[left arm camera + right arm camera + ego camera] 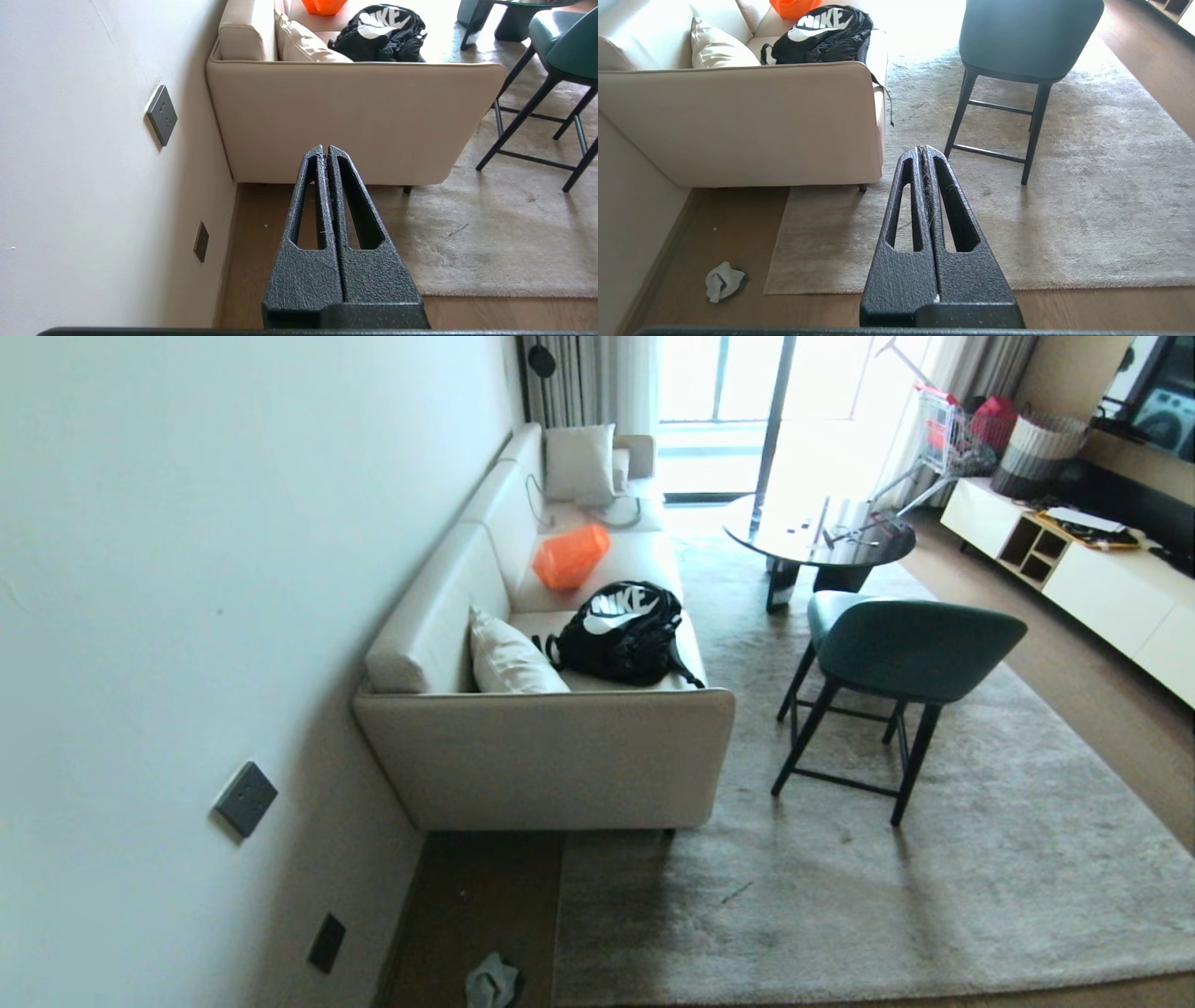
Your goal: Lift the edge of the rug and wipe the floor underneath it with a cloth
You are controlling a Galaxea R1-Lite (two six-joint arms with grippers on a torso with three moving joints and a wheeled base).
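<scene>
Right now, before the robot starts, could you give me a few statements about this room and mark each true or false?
1. The cloth lies on the bare floor, off the rug. True.
2. The rug edge is lifted. False: it lies flat.
3. The left gripper holds the cloth. False: it is shut on nothing.
4. The right gripper is shut and empty. True.
5. A black backpack sits on the sofa. True.
6. The green chair stands off the rug. False: it stands on it.

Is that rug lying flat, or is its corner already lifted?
Flat. The rug edge and corner lie level on the floor, no backing showing; the cloth sits crumpled beside it.
</scene>
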